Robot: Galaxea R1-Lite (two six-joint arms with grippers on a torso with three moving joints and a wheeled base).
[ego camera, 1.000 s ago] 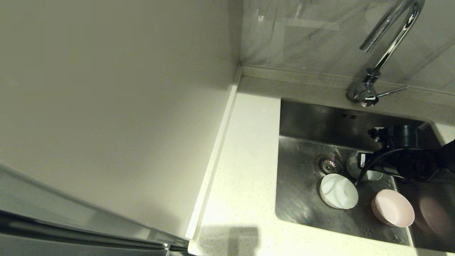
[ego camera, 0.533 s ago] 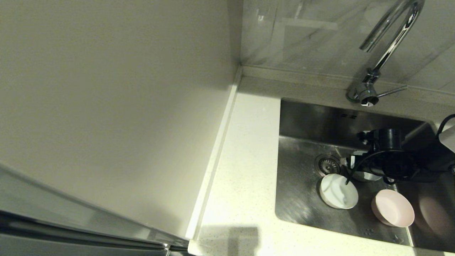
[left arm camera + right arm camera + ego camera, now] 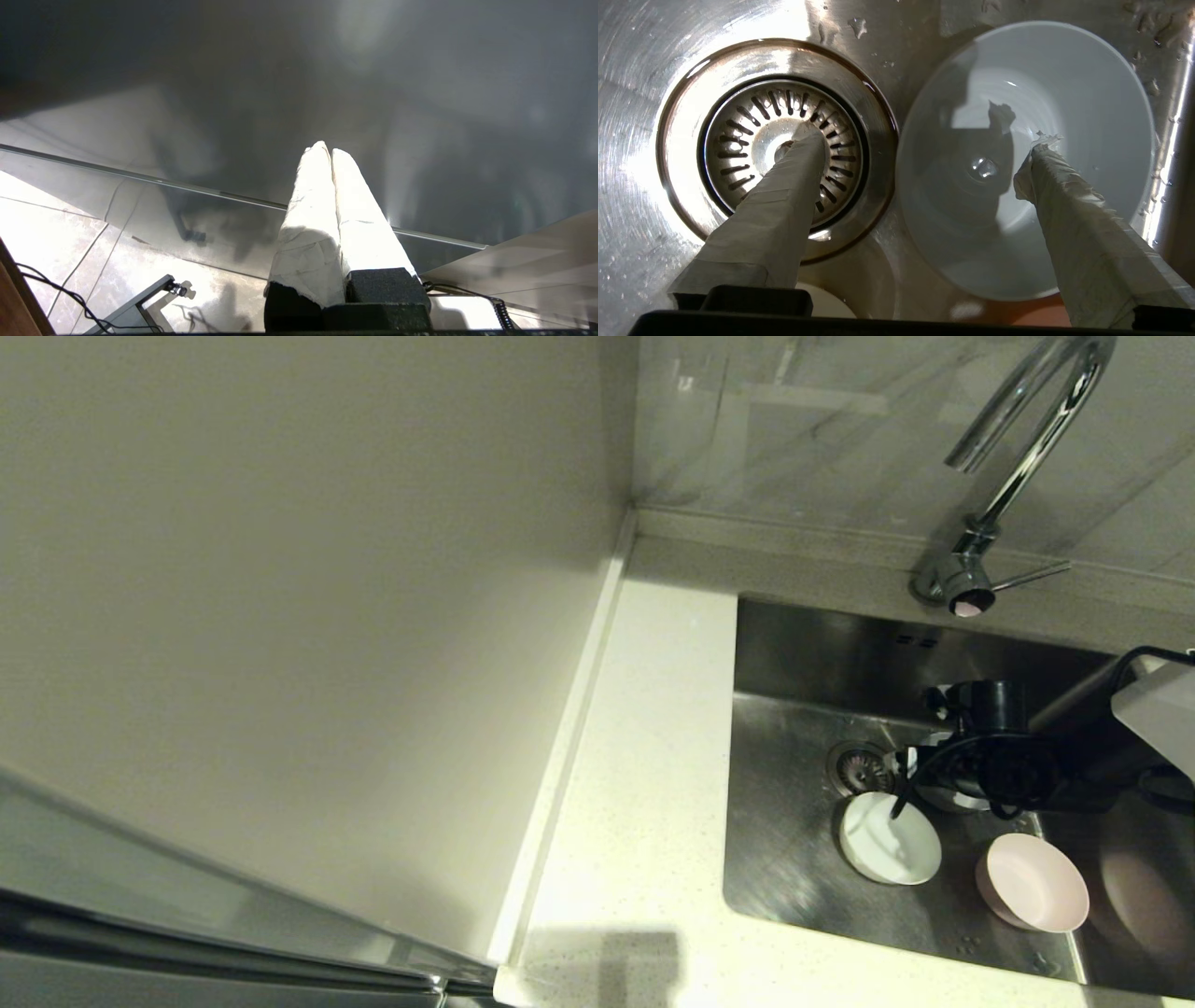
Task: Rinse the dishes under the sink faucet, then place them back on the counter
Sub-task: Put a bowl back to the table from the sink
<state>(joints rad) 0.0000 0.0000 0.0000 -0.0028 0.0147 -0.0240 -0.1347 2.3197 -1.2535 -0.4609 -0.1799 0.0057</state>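
Grey-blue bowl point(image 3: 1024, 158) upright, mouth upward

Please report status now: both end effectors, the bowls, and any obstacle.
Right end effector open, straddling grey-blue bowl rim beside drain strainer. Left end effector shut, parked off-scene. White bowl, pink bowl in sink. No obstacle seen.

To my left a plain beige wall panel point(image 3: 299, 616) fills most of what I see. Behind it, a glossy grey marbled backsplash point(image 3: 822, 439) runs across the back (soft reflections on it). A dark metallic edge point(image 3: 215, 933) cuts the lower corner. Below my left wrist: pale veined floor tiles point(image 3: 56, 224), a black cable point(image 3: 60, 294), a glossy dark cabinet front point(image 3: 280, 70).
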